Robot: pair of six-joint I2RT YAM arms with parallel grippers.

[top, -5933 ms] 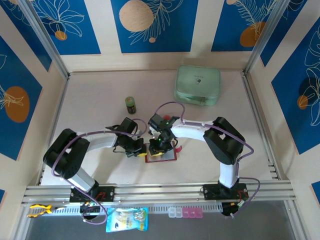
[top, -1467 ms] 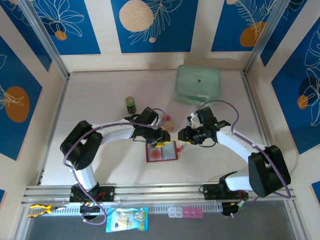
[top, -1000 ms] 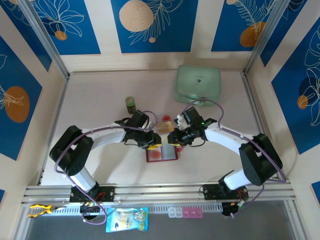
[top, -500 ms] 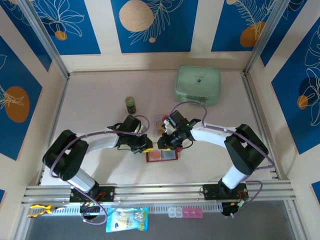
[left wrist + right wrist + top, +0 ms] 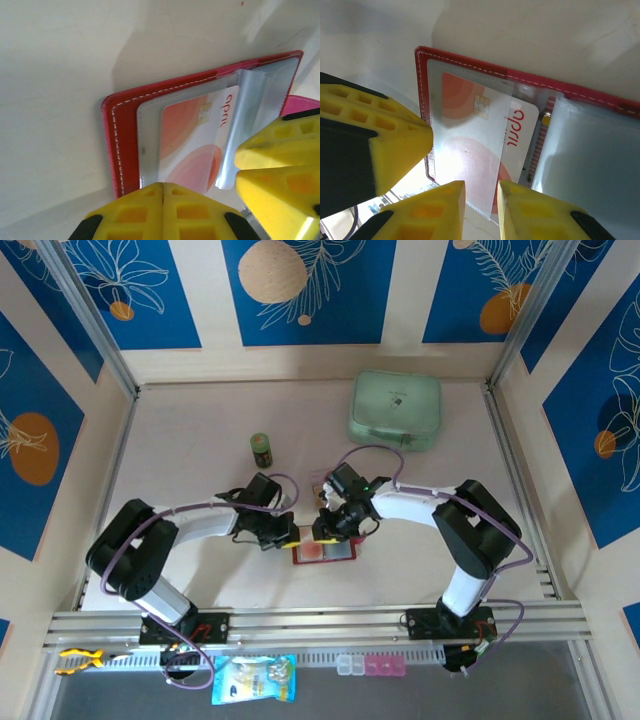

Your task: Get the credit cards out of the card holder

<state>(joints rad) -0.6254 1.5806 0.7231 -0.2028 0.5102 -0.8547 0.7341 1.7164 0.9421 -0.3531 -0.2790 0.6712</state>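
Holder (image 5: 326,551) is lying open directly beneath both grippers, with a pink-white card (image 5: 192,142) sleeved inside. The left gripper (image 5: 162,199), parted a moment ago, is now sitting clenched at its edge. The right gripper (image 5: 481,201), having swung in closer, is straddling the card's edge with jaws narrowly parted.

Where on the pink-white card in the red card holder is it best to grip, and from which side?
Probably the lettered end of the card, which sticks out of the clear sleeve toward the spine of the card holder. Come from the spine side, pinching top and bottom faces: the rest is covered.
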